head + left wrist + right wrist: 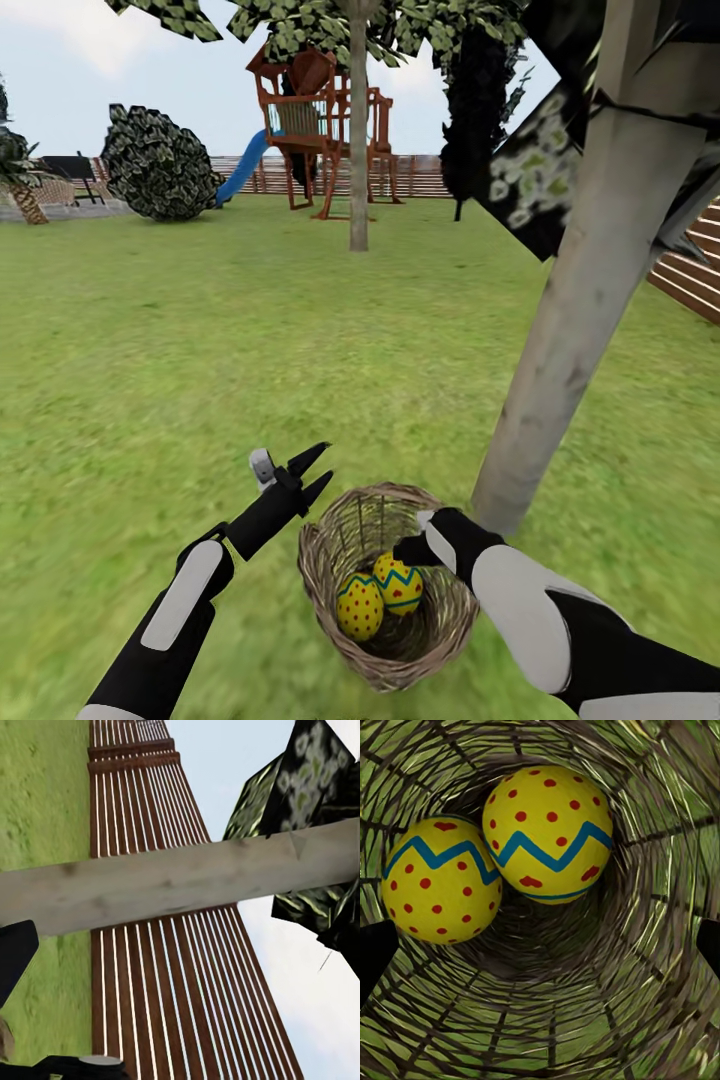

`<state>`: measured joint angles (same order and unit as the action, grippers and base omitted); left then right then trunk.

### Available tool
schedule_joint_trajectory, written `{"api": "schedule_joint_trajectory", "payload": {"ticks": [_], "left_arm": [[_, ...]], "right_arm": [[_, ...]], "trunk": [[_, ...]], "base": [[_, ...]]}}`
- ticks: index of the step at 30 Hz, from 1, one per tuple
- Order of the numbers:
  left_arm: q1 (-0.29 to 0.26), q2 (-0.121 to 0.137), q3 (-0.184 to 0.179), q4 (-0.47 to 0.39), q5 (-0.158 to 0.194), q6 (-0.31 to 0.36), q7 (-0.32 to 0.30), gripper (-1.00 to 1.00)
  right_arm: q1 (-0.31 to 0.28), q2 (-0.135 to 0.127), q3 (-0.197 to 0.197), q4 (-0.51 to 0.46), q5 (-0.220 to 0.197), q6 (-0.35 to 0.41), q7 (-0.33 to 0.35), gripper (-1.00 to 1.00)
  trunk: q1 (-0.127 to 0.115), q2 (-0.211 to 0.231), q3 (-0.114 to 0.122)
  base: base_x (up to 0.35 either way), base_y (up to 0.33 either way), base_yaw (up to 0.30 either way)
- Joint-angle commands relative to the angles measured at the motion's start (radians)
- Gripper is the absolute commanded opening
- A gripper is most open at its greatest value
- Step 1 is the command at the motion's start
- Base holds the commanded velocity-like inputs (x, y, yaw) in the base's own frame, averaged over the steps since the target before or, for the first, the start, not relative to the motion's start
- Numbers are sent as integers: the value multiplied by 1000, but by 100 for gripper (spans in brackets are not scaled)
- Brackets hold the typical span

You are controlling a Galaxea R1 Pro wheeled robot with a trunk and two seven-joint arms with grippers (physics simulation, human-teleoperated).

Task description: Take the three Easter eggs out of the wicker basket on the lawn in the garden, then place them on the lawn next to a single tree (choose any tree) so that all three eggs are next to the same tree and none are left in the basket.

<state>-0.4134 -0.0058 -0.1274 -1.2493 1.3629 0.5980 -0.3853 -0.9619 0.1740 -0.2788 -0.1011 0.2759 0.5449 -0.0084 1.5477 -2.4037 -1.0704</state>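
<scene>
The wicker basket stands upright on the lawn at the foot of a pale grey tree. Two yellow Easter eggs with red dots and blue zigzags rest inside it. My right gripper reaches into the basket mouth from the right. In the right wrist view it is open, its black fingertips wide apart, with both eggs just ahead and untouched. My left gripper hovers open and holding nothing, just left of the basket rim.
The near tree trunk leans close behind the basket, with dark leaf clusters overhead. A brown slatted fence runs along the right. Farther off stand another grey-trunked tree, a wooden play tower with a blue slide and a dark bush.
</scene>
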Motion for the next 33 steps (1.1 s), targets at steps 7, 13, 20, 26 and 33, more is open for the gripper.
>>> {"api": "schedule_joint_trajectory", "payload": {"ticks": [7,13,20,26,33], "left_arm": [[-1,0,0,2,7,6,0,100],[-1,0,0,5,7,6,0,100],[11,11,12,-6,9,6,-3,100],[20,40,45,-34,21,14,-19,100],[24,79,85,-73,63,53,-58,100]], "right_arm": [[-2,1,-2,-7,9,6,0,100],[-3,1,7,-6,9,3,0,100],[-14,1,32,-8,12,-2,12,100],[-28,-1,33,-8,5,2,17,100],[-31,-2,32,-7,5,3,33,100]], "trunk": [[27,-50,-23],[50,-92,-42],[54,-97,-60],[54,-97,-60],[54,-97,-60]], "base": [[0,0,227],[0,0,23],[0,0,1],[0,0,0],[0,0,0]]}}
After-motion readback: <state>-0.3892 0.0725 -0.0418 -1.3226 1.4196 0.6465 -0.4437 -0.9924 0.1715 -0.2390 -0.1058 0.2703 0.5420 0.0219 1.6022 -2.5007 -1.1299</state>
